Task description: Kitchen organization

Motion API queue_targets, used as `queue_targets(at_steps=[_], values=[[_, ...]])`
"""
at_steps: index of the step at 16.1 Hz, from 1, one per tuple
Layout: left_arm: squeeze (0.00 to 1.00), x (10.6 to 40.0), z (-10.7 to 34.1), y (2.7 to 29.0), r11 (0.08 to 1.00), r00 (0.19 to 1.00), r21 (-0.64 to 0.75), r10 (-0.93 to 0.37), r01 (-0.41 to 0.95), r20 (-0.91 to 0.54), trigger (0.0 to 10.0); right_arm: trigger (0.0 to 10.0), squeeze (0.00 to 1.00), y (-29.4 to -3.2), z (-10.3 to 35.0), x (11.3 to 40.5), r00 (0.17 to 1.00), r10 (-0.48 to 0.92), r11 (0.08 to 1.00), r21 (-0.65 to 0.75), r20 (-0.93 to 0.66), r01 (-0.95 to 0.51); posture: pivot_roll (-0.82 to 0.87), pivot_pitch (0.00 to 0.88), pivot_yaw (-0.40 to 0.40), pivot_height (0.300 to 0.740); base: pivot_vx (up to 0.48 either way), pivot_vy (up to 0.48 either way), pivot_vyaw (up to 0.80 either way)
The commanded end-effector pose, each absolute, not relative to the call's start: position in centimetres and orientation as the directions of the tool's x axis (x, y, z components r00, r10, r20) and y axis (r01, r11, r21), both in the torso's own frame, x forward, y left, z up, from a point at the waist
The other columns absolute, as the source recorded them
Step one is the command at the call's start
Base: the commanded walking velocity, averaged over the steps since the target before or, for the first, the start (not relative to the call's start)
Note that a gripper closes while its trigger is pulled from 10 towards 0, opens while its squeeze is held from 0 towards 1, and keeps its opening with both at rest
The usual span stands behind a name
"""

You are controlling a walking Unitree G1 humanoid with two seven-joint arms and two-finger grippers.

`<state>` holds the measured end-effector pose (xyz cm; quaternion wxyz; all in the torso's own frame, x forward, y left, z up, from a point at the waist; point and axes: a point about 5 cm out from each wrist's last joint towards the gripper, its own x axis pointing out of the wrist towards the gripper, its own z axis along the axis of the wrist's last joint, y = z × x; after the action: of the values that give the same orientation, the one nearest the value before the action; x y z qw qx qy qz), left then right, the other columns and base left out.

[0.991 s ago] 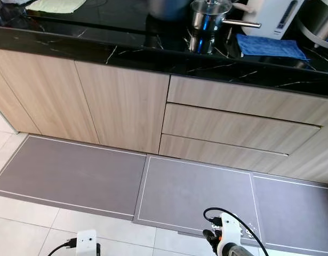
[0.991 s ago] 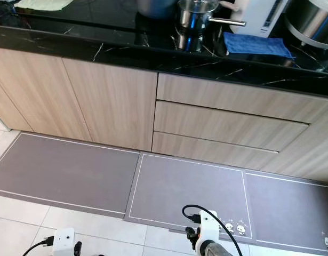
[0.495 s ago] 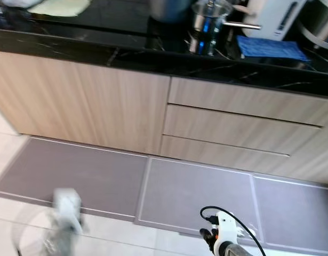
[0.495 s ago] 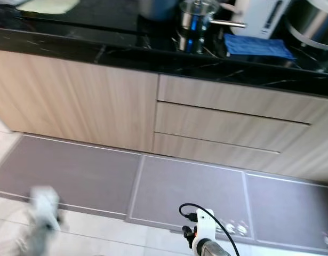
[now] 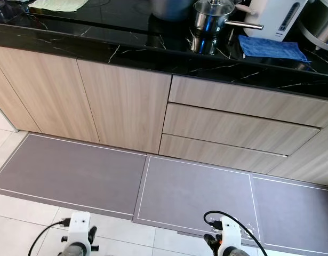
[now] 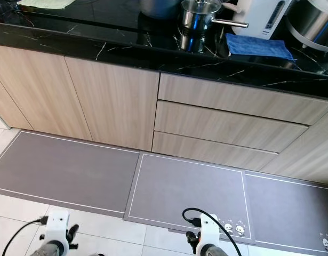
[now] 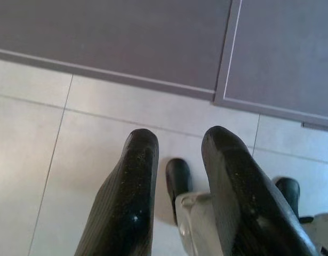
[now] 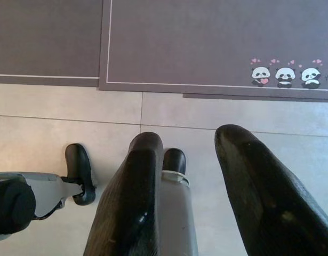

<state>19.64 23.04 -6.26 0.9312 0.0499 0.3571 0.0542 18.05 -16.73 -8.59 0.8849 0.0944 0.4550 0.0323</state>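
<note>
Hanging low over the tiled floor (image 7: 36,138), the left pincer (image 7: 177,146) and right pincer (image 8: 188,144) both gape, holding nothing, before the black bench (image 5: 126,42) carrying a steel pot (image 5: 210,15).

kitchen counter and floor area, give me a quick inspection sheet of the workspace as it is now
surface: black marble counter above closed wood cabinets and three closed drawers.
job's things: steel saucepan with lid, blue cloth, white appliance, pale cloth on the counter.
clutter: nothing seen on the floor.
grippers: left end effector open, empty, over the tiles; right end effector open, empty, near the mat edge.
cables: black cable loops at each wrist.
surroundings: grey floor mats along the cabinets, panda print on two; pale tiles.
</note>
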Motion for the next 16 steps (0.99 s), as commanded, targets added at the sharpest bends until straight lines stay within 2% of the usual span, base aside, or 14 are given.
queue_targets(at_steps=[1, 8, 11, 16], values=[[0.00, 18.4, -7.0, 23.2, 0.990, 0.699, 0.126, 0.134, -0.063, -0.703, 10.0, 10.0, 0.00, -17.1, -9.0, 17.2, 0.566, 0.120, 0.978, 0.197, -0.816, 0.076, 0.12, 0.108, -0.101, 0.740, 0.000, 0.000, 0.00], [0.00, 19.4, -5.9, 25.5, 0.986, 0.698, 0.164, 0.139, -0.031, -0.702, 10.0, 10.0, 0.00, -16.2, -9.5, 16.1, 0.554, 0.114, 0.969, 0.215, -0.824, 0.121, 0.12, 0.074, -0.030, 0.740, 0.000, 0.000, 0.00], [0.00, 19.7, -5.7, 25.8, 0.987, 0.696, 0.158, 0.142, -0.042, -0.703, 10.0, 10.0, 0.00, -16.3, -9.5, 16.1, 0.559, 0.113, 0.969, 0.217, -0.821, 0.121, 0.09, 0.076, -0.041, 0.740, 0.000, 0.000, 0.00], [0.00, 19.4, -6.4, 24.5, 0.990, 0.668, 0.128, 0.139, -0.066, -0.731, 10.0, 10.0, 0.00, -17.6, -9.0, 17.0, 0.586, 0.093, 0.971, 0.202, -0.805, 0.123, 0.04, 0.090, -0.075, 0.740, 0.000, 0.000, 0.00]])
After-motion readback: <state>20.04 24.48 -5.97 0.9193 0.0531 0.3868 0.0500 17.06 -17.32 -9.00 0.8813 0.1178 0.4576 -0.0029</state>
